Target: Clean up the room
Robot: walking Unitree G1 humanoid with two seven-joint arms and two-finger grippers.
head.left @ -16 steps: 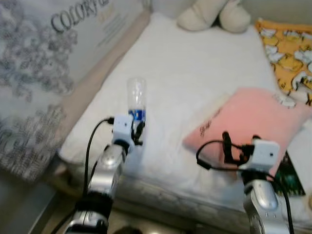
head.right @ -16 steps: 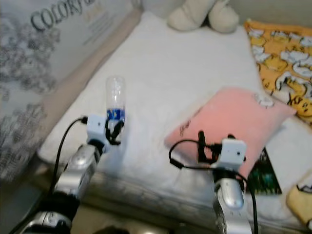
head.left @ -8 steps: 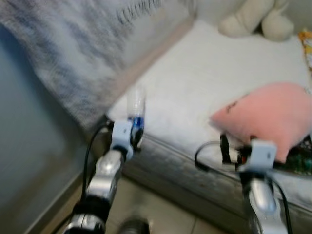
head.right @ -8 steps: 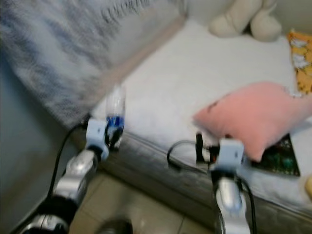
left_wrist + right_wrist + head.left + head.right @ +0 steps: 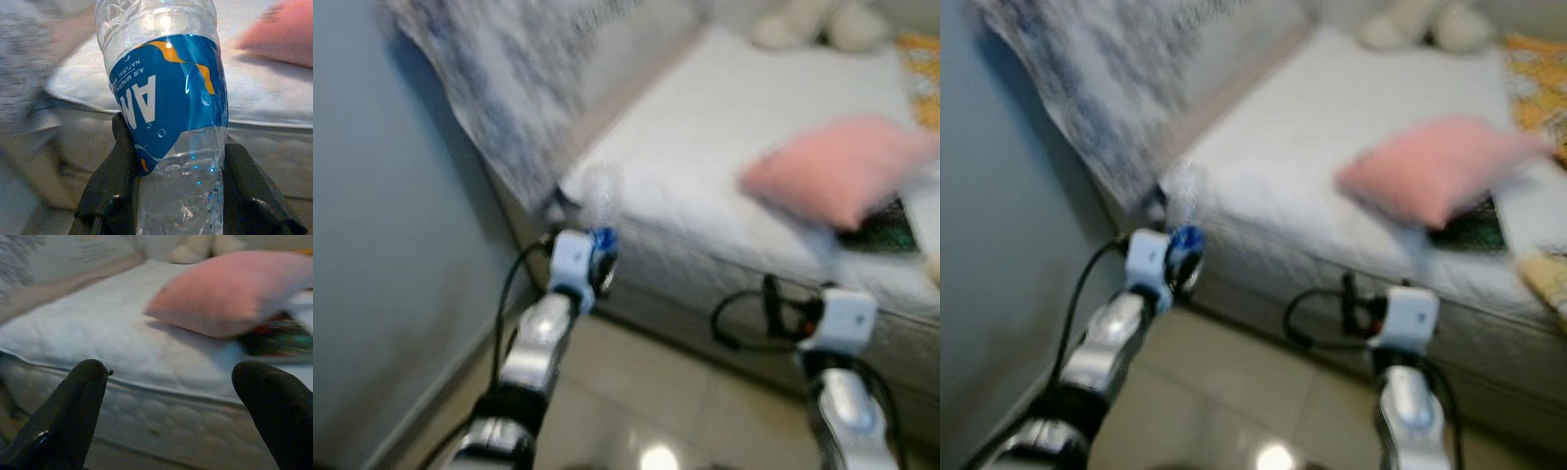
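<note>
Upright, the clear crinkled bottle (image 5: 168, 105) sits clamped in the left gripper (image 5: 176, 196); right gripper (image 5: 181, 416) fingers spread wide, seemingly empty.

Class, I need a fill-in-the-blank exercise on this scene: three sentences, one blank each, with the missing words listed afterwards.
1. The left pincer is shut on a clear plastic ____ with a blue label.
2. The right pincer holds nothing; its fingers stand ____.
3. On the white mattress lies a pillow whose colour is ____.

Missing words: bottle; open; pink
</note>
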